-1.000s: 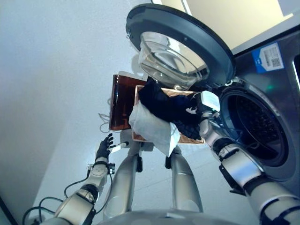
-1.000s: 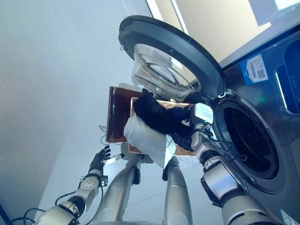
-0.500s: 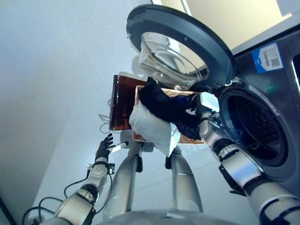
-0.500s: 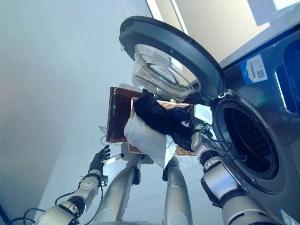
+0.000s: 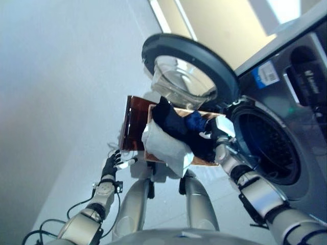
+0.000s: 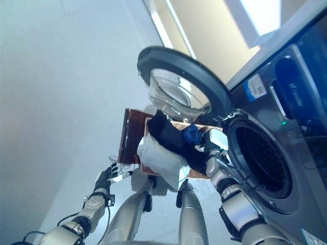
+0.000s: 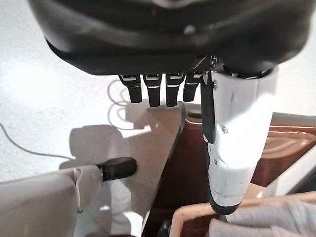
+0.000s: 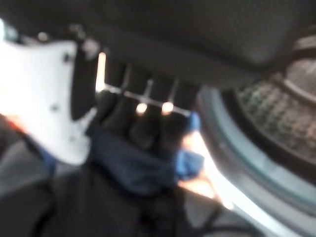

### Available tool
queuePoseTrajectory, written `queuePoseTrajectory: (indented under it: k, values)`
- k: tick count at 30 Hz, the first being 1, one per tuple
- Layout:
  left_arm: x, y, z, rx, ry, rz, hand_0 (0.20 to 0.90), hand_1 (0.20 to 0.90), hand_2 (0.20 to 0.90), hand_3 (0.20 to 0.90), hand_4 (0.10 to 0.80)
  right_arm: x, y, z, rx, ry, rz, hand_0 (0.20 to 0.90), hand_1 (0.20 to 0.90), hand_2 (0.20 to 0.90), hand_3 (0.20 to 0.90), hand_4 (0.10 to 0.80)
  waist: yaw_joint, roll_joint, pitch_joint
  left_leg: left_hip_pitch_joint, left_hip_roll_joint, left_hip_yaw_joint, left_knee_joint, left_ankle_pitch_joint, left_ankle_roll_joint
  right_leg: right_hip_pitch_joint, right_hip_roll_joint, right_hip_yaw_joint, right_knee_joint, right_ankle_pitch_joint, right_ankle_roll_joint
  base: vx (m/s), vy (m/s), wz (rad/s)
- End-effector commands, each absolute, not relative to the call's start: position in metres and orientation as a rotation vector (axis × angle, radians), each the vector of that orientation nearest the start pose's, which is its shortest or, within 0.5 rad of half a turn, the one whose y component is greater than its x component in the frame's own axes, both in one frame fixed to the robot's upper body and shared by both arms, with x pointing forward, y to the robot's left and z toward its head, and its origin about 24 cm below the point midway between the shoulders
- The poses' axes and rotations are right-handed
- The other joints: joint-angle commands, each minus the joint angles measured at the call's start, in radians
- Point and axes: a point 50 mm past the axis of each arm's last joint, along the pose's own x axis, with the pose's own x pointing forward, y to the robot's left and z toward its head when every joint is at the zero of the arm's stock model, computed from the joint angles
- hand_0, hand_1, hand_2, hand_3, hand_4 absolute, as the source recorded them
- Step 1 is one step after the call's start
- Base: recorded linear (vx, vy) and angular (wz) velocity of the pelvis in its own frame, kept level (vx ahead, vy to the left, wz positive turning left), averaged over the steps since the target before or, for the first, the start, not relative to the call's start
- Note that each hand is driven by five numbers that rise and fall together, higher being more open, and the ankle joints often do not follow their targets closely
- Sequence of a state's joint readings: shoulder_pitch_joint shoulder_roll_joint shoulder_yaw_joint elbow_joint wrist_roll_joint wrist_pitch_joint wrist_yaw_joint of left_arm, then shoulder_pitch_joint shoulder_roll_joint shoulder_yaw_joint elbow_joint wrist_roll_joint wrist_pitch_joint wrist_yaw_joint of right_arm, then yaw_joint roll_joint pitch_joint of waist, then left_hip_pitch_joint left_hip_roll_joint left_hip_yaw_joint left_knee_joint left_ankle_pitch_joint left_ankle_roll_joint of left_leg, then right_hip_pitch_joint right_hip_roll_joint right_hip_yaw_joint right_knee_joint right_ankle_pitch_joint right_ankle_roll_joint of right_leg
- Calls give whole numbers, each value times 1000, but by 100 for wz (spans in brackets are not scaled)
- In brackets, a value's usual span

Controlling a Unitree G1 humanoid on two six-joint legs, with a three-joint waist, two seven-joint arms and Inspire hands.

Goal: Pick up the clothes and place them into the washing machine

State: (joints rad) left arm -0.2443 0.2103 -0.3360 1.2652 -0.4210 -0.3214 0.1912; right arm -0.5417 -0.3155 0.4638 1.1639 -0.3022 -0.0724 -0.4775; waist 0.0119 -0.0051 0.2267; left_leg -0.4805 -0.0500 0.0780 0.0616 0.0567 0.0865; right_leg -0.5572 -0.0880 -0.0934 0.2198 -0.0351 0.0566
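Nearest the camera, left hand [image 5: 110,166] hangs low with fingers straight, holding nothing; its wrist view shows a brown stand [image 7: 197,163] under the basket. Right hand [image 6: 210,151] reaches into the basket [image 5: 204,161]; its wrist view, blurred, shows fingers curled into blue clothes [image 8: 143,163]. Basket holds dark clothes [image 5: 173,122] and a white cloth [image 5: 163,145] draped over its rim. Beyond, washing machine [image 5: 301,122] door [image 5: 189,66] stands open, drum [image 5: 265,148] beside the basket.

The right hand [image 8: 143,106] shows blurred above the dark clothes [image 8: 113,197], its fingers closed on the blue cloth.
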Motion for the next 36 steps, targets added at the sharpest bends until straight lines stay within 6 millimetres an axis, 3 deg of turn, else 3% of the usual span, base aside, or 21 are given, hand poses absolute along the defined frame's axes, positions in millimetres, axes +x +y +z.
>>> queuePoseTrajectory:
  k: [1, 17, 23, 29, 33, 36]
  values:
    - [182, 223, -127, 151, 766, 270, 900, 900, 900, 900, 800, 316, -213, -18, -992, 237, -139, 200, 200, 200, 200, 300, -4, -28, -18, -24, -33, 2, 37, -46, -64, 75, -15, -3, -182, 173, 6, 50, -11, -6]
    - [160, 237, -135, 132, 835, 324, 900, 900, 900, 900, 800, 280, -211, -38, -784, 248, -96, 200, 200, 200, 200, 300, -29, -50, -67, 125, -27, 15, -8, -58, -64, 205, -1, 15, -208, 146, 12, 30, -4, -8]
    - [151, 242, -137, 106, 851, 349, 900, 900, 900, 900, 800, 260, -217, -40, -596, 244, -107, 200, 200, 200, 200, 300, -40, -55, -88, 168, -23, 21, -18, -65, -65, 243, 5, 24, -214, 136, 16, 37, -5, -7]
    - [138, 245, -141, 66, 876, 364, 900, 900, 900, 900, 800, 222, -235, -47, -227, 277, -160, 200, 200, 200, 200, 300, -53, -58, -127, 222, -19, 29, -31, -75, -67, 292, 9, 26, -228, 125, 20, 56, -6, -6]
    - [131, 245, -144, 46, 897, 364, 900, 900, 900, 900, 800, 206, -242, -55, -73, 310, -193, 200, 200, 200, 200, 300, -59, -55, -148, 249, -17, 32, -45, -78, -69, 313, 9, 26, -231, 119, 22, 63, 4, -2]
    - [120, 245, -147, 12, 923, 363, 900, 900, 900, 900, 800, 183, -249, -72, 110, 376, -231, 200, 200, 200, 200, 300, -64, -51, -172, 285, -15, 36, -55, -87, -70, 340, 8, 25, -232, 109, 23, 86, -1, -1]
